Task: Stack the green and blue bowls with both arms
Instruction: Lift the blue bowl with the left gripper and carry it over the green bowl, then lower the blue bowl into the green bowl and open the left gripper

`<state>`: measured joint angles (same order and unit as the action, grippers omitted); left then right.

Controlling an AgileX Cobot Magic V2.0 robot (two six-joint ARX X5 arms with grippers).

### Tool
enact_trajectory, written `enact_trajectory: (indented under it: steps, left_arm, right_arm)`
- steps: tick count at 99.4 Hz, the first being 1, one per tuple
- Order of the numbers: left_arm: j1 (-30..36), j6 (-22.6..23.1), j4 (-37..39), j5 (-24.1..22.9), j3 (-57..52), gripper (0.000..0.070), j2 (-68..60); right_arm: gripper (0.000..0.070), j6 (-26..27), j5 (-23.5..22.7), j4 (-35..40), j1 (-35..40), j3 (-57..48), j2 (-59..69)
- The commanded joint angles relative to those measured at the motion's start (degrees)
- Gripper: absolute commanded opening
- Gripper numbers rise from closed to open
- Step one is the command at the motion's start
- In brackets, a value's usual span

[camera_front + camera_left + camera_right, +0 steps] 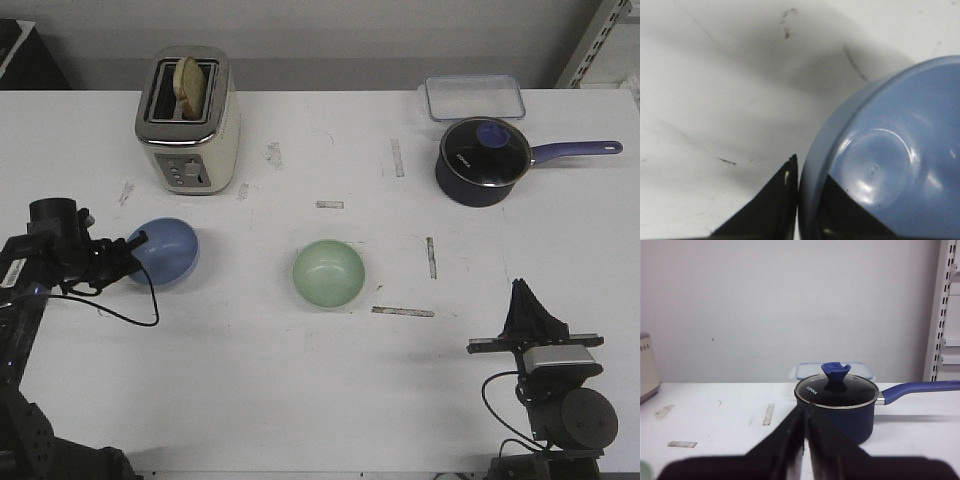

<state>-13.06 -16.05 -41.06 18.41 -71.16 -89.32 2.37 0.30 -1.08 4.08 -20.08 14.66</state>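
Observation:
The blue bowl (167, 250) is at the left of the table, roughly upright, and it fills the lower right of the left wrist view (890, 165). My left gripper (135, 246) is shut on its near rim, one finger (775, 205) outside the wall and the other inside the bowl. The green bowl (328, 273) sits upright and empty at the table's middle, a sliver of it showing in the right wrist view (644, 470). My right gripper (522, 298) is shut and empty near the front right, well away from both bowls.
A toaster (187, 119) with bread stands at the back left. A dark blue saucepan (484, 160) with a glass lid and a clear container (474, 97) are at the back right. Tape marks dot the table (300, 400).

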Motion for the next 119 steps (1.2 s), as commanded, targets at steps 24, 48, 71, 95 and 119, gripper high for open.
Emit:
enact_trajectory:
  steps: [24, 48, 71, 95, 119]
  left_arm:
    - [10.16, -0.74, -5.79, 0.50, -14.58, 0.0001, -0.87]
    - [23.43, -4.66, 0.00, 0.52, -14.99, 0.0001, -1.38]
    - [35.52, -5.88, 8.57, 0.52, -14.99, 0.0001, -3.15]
    - [42.16, -5.88, 11.15, 0.52, -14.99, 0.0001, -8.41]
    - [44.24, -6.12, 11.15, 0.17, -14.99, 0.0015, -13.18]
  right_arm:
    - [0.0000, 0.59, 0.13, -0.59, 0.07, -0.39, -0.09]
    - [0.0000, 0.59, 0.13, -0.59, 0.07, -0.39, -0.09]
    - [0.0000, 0.59, 0.13, -0.59, 0.07, -0.39, -0.09]
    - [0.0000, 0.59, 0.13, -0.59, 0.07, -0.39, -0.09]
    - [0.0000, 0.59, 0.13, -0.59, 0.07, -0.39, -0.09]
